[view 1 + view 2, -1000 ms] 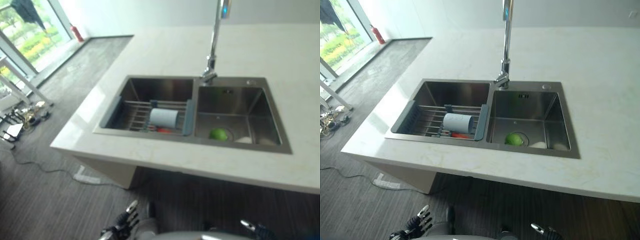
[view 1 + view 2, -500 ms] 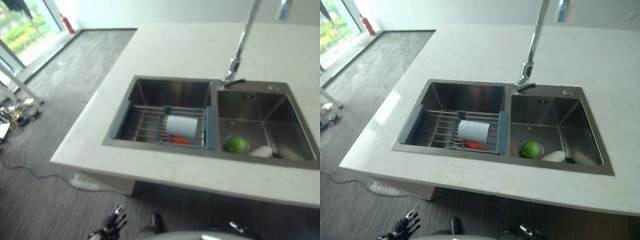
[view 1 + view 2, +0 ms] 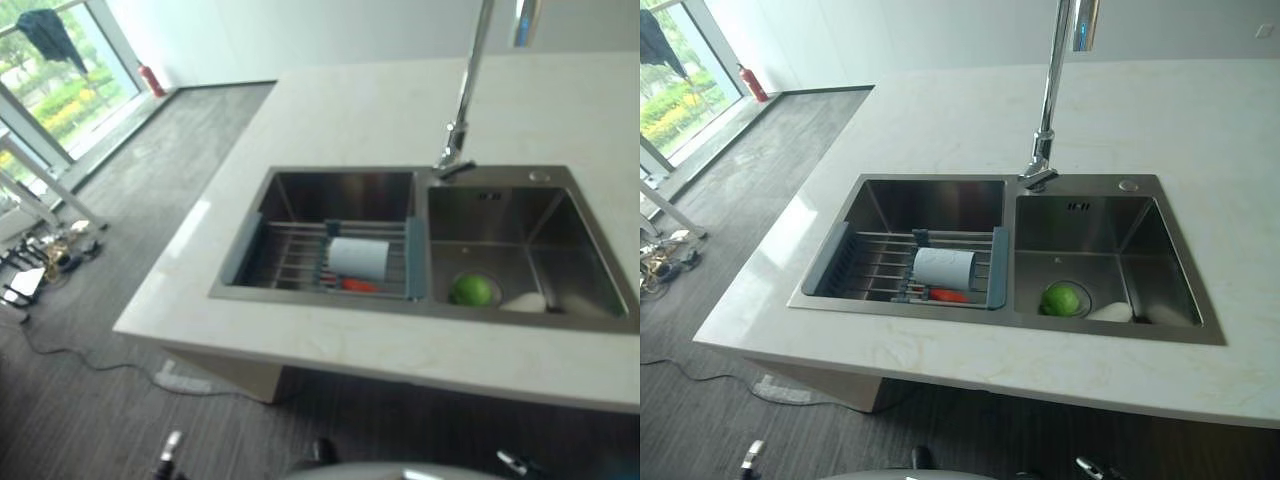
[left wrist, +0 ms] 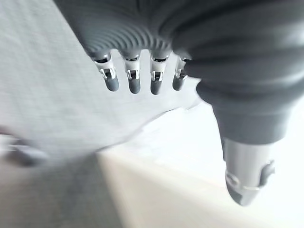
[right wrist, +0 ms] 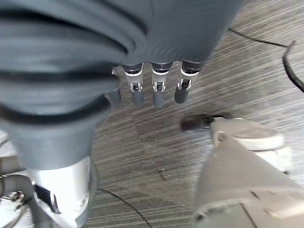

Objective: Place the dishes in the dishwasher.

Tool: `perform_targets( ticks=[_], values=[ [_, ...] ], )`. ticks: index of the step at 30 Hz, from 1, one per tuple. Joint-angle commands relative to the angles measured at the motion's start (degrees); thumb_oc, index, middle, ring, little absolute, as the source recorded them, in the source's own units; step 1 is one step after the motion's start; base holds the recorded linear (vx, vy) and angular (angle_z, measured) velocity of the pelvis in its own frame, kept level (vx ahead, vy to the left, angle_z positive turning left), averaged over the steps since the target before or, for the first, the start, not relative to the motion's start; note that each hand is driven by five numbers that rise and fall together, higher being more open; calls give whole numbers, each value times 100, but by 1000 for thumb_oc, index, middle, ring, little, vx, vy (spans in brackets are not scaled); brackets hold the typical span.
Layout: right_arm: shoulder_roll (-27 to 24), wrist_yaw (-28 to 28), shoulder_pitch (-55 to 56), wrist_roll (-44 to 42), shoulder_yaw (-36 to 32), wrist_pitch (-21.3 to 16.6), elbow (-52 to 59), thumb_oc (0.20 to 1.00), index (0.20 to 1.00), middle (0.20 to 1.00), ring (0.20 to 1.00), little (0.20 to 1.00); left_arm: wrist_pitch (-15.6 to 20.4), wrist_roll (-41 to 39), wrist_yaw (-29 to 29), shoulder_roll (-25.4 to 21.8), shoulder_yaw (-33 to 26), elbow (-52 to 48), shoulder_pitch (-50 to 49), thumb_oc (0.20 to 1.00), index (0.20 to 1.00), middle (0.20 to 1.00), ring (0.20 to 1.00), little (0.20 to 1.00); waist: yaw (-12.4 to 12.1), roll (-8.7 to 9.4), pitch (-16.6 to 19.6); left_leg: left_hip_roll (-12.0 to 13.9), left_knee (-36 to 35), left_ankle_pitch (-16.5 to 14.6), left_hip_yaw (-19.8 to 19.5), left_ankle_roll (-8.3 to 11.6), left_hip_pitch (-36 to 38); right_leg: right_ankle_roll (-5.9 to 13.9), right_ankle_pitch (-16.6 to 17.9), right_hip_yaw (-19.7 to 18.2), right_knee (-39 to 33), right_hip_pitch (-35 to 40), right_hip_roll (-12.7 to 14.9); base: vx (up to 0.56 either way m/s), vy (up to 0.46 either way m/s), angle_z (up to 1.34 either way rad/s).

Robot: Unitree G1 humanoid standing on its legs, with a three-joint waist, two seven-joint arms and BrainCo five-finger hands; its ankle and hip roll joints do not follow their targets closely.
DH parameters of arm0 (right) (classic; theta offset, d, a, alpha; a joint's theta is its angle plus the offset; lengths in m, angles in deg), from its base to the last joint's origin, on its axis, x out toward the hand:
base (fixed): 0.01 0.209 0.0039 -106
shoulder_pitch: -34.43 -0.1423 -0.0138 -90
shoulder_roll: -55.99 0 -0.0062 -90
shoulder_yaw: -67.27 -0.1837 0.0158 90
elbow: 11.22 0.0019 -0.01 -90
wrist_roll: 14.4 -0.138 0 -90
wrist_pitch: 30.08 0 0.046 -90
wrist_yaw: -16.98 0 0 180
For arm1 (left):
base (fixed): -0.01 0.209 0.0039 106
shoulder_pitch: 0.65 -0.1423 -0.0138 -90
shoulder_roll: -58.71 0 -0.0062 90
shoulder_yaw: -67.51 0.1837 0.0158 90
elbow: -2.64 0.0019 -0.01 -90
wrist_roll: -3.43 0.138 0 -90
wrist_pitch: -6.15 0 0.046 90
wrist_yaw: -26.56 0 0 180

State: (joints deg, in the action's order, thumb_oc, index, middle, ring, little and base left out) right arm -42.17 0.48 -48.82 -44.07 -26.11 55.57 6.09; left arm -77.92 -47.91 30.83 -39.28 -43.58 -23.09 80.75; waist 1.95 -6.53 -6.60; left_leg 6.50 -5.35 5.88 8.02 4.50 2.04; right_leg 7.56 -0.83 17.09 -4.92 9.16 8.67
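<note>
Upper left of the eye views: bright windows [image 3: 45, 80] with greenery outside, a red fire extinguisher [image 3: 752, 84] at the foot of the wall. Below that, grey striped floor [image 3: 120, 190] running down the left side and along the bottom edge. Centre and right: a pale stone counter [image 3: 940, 120], its corner toward lower left. Set into the counter, a steel double sink [image 3: 1012, 255]. In the left basin, a wire drain rack [image 3: 875, 265] with grey end pieces, carrying a white cup [image 3: 944, 267] on its side and something small and red [image 3: 948, 295] just beside it. Between the basins, at the back rim, a tall chrome faucet [image 3: 1048, 110]. In the right basin, a green round object [image 3: 1061, 298] at the drain, with a white dish [image 3: 1110, 312] just right of it.

Left hand [image 4: 137, 71] held over the floor and counter edge, fingers relaxed and nearly straight, holding nothing. Right hand [image 5: 156, 80] above the floor, fingers likewise loose and empty.
</note>
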Motion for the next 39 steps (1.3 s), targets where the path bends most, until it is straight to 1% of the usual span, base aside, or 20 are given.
perform_targets(
  ticks=[1, 2, 4, 7, 8, 10, 11, 12, 13, 14, 15, 16, 18, 20, 23, 28, 29, 32, 34, 39],
  values=[
    [213, -18, -236, -490, -274, -123, -123, 1000, 1000, 1000, 1000, 1000, 1094, 474, -774, -548, -109, -508, 448, 1000, 1000, 1000, 1000, 1000, -161, 100, -342, 6, 345, -826, -72, -20, 103, -6, -545, 151, 736, -462, 351, -51, 2, -1],
    [230, 1, -215, -513, -286, -141, -128, 1000, 1000, 1000, 1000, 1000, 1148, 707, -1024, -643, -158, -677, 464, 1000, 1000, 1000, 1000, 1000, -175, 88, -340, 5, 345, -827, -76, -23, 100, -4, -547, 160, 734, -462, 354, -50, -5, 1],
    [289, 32, -124, -638, -302, -214, -159, 1000, 1000, 1000, 1000, 1000, 1462, 1893, -2161, -1142, -365, -1286, 472, 1000, 1000, 1000, 1000, 1000, -220, 41, -325, 3, 341, -828, -82, -30, 101, 15, -546, 184, 718, -455, 357, -10, -9, 2],
    [358, 48, -40, -682, -269, -287, -133, 1000, 1000, 1000, 1000, 1000, 1732, 2558, -2774, -1956, -701, -1979, 495, 1000, 1000, 1000, 1000, 1000, -226, 32, -292, 13, 325, -837, -45, -36, 126, 33, -530, 185, 673, -434, 335, 2, -14, -1],
    [383, 60, 2, -713, -263, -296, -107, 1000, 1000, 1000, 1000, 1000, 2004, 2681, -2786, -2322, -817, -2402, 534, 1000, 1000, 1000, 1000, 1000, -215, 43, -290, 20, 319, -860, -7, -29, 172, 47, -535, 188, 654, -393, 325, 2, -43, -3],
    [413, 77, 28, -800, -258, -282, -65, 1000, 1000, 1000, 1000, 1000, 2426, 2622, -2309, -2687, -886, -2968, 676, 1000, 1000, 1000, 1000, 1000, -194, 67, -250, 24, 319, -857, 42, -37, 171, 61, -491, 178, 621, -395, 318, -26, -67, -4],
    [469, 56, 60, -1083, -246, -264, -24, 1000, 1000, 1000, 1000, 1000, 2534, 2100, -1462, -2899, -801, -3900, 929, 1000, 1000, 1000, 1000, 1000, -176, 105, -222, 31, 321, -896, 95, -30, 211, 78, -496, 164, 597, -354, 307, -51, -90, -5],
    [507, 75, 54, -1256, -272, -165, 27, 1000, 1000, 1000, 1000, 1000, 2125, 1931, -983, -2871, -596, -4791, 1159, 1000, 1000, 1000, 1000, 1000, -152, 130, -194, 21, 292, -901, 113, -17, 239, 88, -474, 181, 550, -325, 287, -24, -89, -2],
    [545, 123, 37, -1292, -295, -64, 51, 1000, 1000, 1000, 1000, 1000, 1729, 2201, -654, -2751, -351, -5375, 1375, 1000, 1000, 1000, 1000, 1000, -112, 158, -153, 10, 252, -865, 143, -20, 251, 107, -402, 190, 501, -328, 280, 46, -53, -7],
    [584, 152, 28, -1204, -323, -35, 45, 1000, 1000, 1000, 1000, 1000, 1459, 2622, -700, -2680, -128, -5674, 1521, 1000, 1000, 1000, 1000, 1000, -80, 175, -135, 7, 205, -844, 185, -28, 306, 129, -367, 170, 474, -305, 278, 151, -43, -27],
    [657, 155, -54, -1036, -322, -22, 11, 1000, 1000, 1000, 1000, 1000, 922, 3532, -583, -2712, 631, -6081, 2030, 1000, 1000, 1000, 1000, 1000, 61, 208, -81, 29, 193, -824, 278, -63, 381, 155, -348, -3, 527, -324, 253, 153, -29, -62],
    [641, 116, -96, -1033, -290, -35, 12, 1000, 1000, 1000, 1000, 1000, 630, 3480, -87, -2656, 1020, -6281, 2404, 1000, 1000, 1000, 1000, 1000, 121, 215, -77, 51, 227, -843, 316, -69, 387, 156, -357, -55, 554, -347, 247, 120, -21, -72],
    [612, 76, -112, -963, -286, -18, 29, 1000, 1000, 1000, 1000, 1000, 150, 3600, 194, -2540, 1552, -6625, 2808, 1000, 1000, 1000, 1000, 1000, 238, 205, -84, 24, 199, -874, 377, -84, 451, 183, -334, -130, 492, -325, 224, 18, -7, -46],
    [589, 79, -95, -974, -273, 32, 14, 1000, 1000, 1000, 1000, 1000, -2, 3738, 236, -2549, 1797, -6602, 2952, 1000, 1000, 1000, 1000, 1000, 302, 206, -76, 12, 179, -882, 411, -89, 490, 197, -312, -173, 446, -308, 208, 28, -19, -14],
    [531, 185, -42, -1055, -231, 212, -86, 1000, 1000, 1000, 1000, 1000, -426, 3821, 335, -2660, 2565, -6305, 3547, 1000, 1000, 1000, 1000, 1000, 487, 228, -50, 14, 204, -871, 533, -92, 538, 238, -197, -324, 377, -327, 183, 49, -34, -7],
    [513, 165, 70, -1182, -193, 197, -81, 1000, 1000, 1000, 1000, 1000, -895, 3741, 350, -2650, 3123, -5646, 4030, 1000, 1000, 1000, 1000, 1000, 690, 215, -52, 25, 284, -895, 692, -98, 552, 267, -142, -464, 374, -377, 174, 16, -22, -27],
    [507, 136, 111, -1250, -194, 170, -60, 1000, 1000, 1000, 1000, 1000, -902, 3931, 444, -2680, 3365, -5137, 4229, 1000, 1000, 1000, 1000, 1000, 793, 202, -45, 22, 311, -909, 767, -103, 573, 289, -103, -541, 357, -393, 173, 40, -25, -33],
    [509, -70, 136, -1503, -204, 81, 40, 1000, 1000, 1000, 1000, 1000, -931, 4127, 600, -2724, 3561, -4799, 4399, 1000, 1000, 1000, 1000, 1000, 885, 184, -37, 16, 322, -908, 844, -92, 575, 317, -55, -612, 323, -420, 178, 34, -18, -17],
    [513, -122, 184, -1558, -179, 33, 163, 1000, 1000, 1000, 1000, 1000, -846, 4858, 731, -2818, 3796, -4557, 4546, 1000, 1000, 1000, 1000, 1000, 977, 158, -48, 20, 343, -913, 909, -93, 575, 329, -38, -679, 336, -459, 188, 0, 0, 0],
    [467, -259, 251, -1550, -215, -97, 160, 1000, 1000, 1000, 1000, 1000, -968, 5112, 1239, -3000, 4233, -4139, 4833, 1000, 1000, 1000, 1000, 1000, 1112, 62, -49, -8, 368, -945, 1043, -74, 595, 372, 10, -745, 279, -465, 212, 37, 2, -11]
  ],
)
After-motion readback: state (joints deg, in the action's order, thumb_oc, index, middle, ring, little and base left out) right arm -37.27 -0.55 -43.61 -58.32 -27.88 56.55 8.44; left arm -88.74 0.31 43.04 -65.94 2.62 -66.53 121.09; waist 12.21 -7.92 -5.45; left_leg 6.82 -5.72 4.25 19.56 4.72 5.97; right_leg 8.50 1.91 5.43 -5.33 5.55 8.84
